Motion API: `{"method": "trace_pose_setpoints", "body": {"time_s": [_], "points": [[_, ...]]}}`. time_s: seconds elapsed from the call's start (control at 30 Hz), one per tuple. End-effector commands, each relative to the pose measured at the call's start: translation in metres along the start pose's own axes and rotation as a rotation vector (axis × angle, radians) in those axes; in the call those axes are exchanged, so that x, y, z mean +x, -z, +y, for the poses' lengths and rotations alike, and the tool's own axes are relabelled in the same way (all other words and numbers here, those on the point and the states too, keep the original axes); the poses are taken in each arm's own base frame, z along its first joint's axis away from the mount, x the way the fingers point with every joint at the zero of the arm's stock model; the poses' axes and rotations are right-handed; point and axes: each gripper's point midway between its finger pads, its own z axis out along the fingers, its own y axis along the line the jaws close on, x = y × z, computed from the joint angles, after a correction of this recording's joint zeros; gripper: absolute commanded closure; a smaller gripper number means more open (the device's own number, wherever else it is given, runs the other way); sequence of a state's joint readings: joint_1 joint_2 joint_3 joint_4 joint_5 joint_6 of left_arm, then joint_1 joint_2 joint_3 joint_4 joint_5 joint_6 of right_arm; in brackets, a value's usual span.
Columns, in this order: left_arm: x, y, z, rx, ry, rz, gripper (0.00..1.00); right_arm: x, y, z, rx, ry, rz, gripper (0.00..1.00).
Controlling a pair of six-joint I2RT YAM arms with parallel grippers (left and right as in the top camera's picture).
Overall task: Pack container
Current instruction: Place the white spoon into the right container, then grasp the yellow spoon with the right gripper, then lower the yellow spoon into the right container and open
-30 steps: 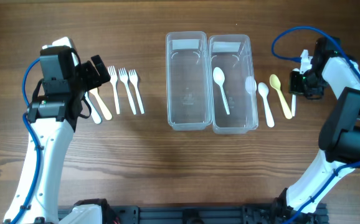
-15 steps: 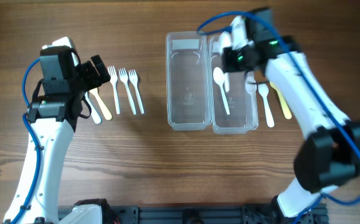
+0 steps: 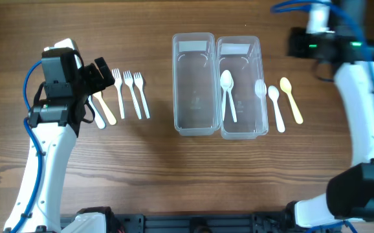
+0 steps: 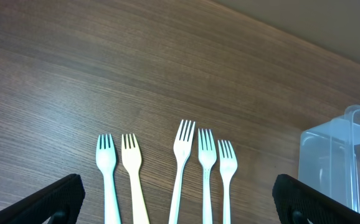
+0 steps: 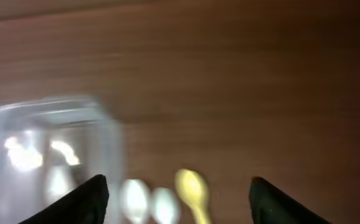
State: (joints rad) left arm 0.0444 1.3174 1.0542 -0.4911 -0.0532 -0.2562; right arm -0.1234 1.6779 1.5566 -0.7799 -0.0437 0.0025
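Spoon packing is part done, fork packing is not started, as I read it. Two clear boxes sit side by side mid-frame on the counter point(image 3: 174, 175). The empty box point(image 3: 193, 97) is the one toward the forks. The other box point(image 3: 245, 113) has two white spoons point(image 3: 228, 90) lying in it. A third spoon point(image 3: 260, 88) is at its right wall, and I can't tell if it is fully inside or on the rim.

A loose white spoon point(image 3: 276, 110) and a yellow spoon point(image 3: 292, 103) lie on the counter just right of that box. The right arm point(image 3: 355, 71) is at the upper right of the overhead view, well apart from them. Its wrist view is smeared, but the right jaws look spread with nothing between them.

The left arm point(image 3: 61, 77) sits over the tine ends of the leftmost of the forks point(image 4: 183, 149), five in a row, none packed. The left jaws are spread wide and empty.

Next move, my guess: the right arm goes down onto the yellow spoon, pinches its thin flat handle and lifts it over the box wall. The risk is that the handle lies flush on the counter and close to the loose white spoon, so the approach needs to be low and centred.
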Motion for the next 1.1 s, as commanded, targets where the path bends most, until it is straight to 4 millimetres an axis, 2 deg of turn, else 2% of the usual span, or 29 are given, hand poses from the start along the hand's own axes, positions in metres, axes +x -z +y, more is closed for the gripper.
{"method": "trace_pose_setpoints", "body": {"time_s": [0.0, 0.07, 0.1, 0.13, 0.2, 0.33, 0.43, 0.53, 0.67, 0.83, 0.87, 0.97, 1.0, 1.07], "points": [[-0.006, 0.001, -0.002, 0.011, -0.008, -0.007, 0.00, 0.056, -0.041, -0.039, 0.018, -0.066, 0.210, 0.29], [-0.006, 0.001, -0.002, 0.011, -0.008, -0.008, 0.00, 0.090, -0.059, -0.039, -0.001, -0.050, 0.330, 0.38], [-0.006, 0.001, -0.002, 0.011, -0.008, -0.009, 0.00, 0.109, -0.070, -0.031, -0.044, -0.027, 0.394, 0.40], [-0.006, 0.001, -0.002, 0.011, -0.008, -0.008, 0.00, 0.118, -0.075, -0.025, -0.074, -0.012, 0.428, 0.39], [-0.006, 0.001, -0.002, 0.011, -0.008, -0.009, 0.00, 0.133, -0.085, -0.023, -0.079, 0.013, 0.483, 0.38], [-0.006, 0.001, -0.002, 0.011, -0.008, -0.009, 0.00, 0.160, -0.102, -0.024, -0.096, 0.058, 0.569, 0.48], [-0.006, 0.001, -0.002, 0.011, -0.008, -0.009, 0.00, 0.175, -0.112, -0.023, -0.098, 0.090, 0.608, 0.51], [-0.006, 0.001, -0.002, 0.011, -0.008, -0.009, 0.00, 0.182, -0.118, -0.019, -0.095, 0.121, 0.617, 0.51], [-0.006, 0.001, -0.002, 0.011, -0.008, -0.008, 0.00, 0.189, -0.127, -0.024, -0.010, 0.164, 0.638, 0.54], [-0.006, 0.001, -0.002, 0.011, -0.008, -0.008, 0.00, 0.206, -0.138, -0.024, 0.002, 0.114, 0.688, 0.78], [-0.006, 0.001, -0.002, 0.011, -0.008, -0.008, 0.00, 0.206, -0.138, -0.024, 0.010, 0.092, 0.689, 0.86], [-0.006, 0.001, -0.002, 0.011, -0.008, -0.008, 0.00, 0.201, -0.134, -0.024, 0.039, 0.025, 0.677, 0.96], [-0.006, 0.001, -0.002, 0.011, -0.008, -0.008, 0.00, 0.194, -0.130, -0.025, 0.049, 0.009, 0.663, 0.96], [-0.006, 0.001, -0.002, 0.011, -0.008, -0.008, 0.00, 0.167, -0.112, -0.023, 0.051, -0.017, 0.603, 0.96]]}}
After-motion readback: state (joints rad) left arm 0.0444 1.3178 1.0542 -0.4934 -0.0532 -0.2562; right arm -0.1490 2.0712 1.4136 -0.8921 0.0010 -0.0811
